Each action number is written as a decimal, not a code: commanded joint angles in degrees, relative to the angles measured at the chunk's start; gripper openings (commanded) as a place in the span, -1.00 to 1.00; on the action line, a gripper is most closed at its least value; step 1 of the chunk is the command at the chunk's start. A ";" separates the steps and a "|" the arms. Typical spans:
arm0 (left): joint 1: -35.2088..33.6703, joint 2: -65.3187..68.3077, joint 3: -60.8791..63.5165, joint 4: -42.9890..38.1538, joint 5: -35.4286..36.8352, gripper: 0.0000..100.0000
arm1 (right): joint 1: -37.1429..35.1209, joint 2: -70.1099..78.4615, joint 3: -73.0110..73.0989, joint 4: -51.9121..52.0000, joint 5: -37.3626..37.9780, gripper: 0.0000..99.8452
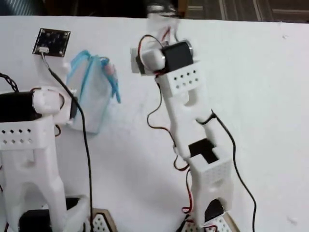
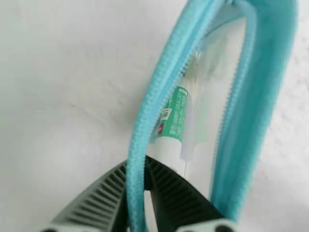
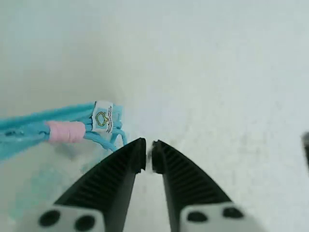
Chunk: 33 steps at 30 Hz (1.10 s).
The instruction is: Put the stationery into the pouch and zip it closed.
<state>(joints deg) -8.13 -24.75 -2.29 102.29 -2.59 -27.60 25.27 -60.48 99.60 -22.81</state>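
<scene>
Left claw (image 2: 136, 162) sits clamped on the pouch's (image 1: 91, 99) zip edge (image 2: 140, 130) on the surface (image 1: 251, 72), right claw (image 3: 148, 144) together by the pink tab (image 3: 65, 131), and I fear a crooked pull spilling the stationery (image 2: 174, 121) inside.

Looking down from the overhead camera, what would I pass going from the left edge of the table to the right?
left arm → clear pouch with blue edging → right arm
</scene>
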 commanded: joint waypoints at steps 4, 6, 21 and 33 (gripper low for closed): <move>-0.31 0.13 -0.35 -0.18 0.00 -0.96 | -2.24 -1.27 2.64 1.27 -35.60 -0.34; -0.48 0.13 -0.35 -0.18 0.00 -0.96 | -4.09 -1.27 2.55 -0.04 -41.41 -0.31; -0.48 0.13 -0.35 -0.26 0.09 -0.96 | -9.54 1.63 2.81 -15.87 -56.09 -0.54; -0.48 0.13 -0.35 -0.26 0.09 -0.96 | -12.35 2.59 1.93 -16.04 -56.53 -0.55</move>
<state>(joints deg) -8.13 -24.75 -2.29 102.29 -2.59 -39.03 28.88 -57.23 84.40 -76.79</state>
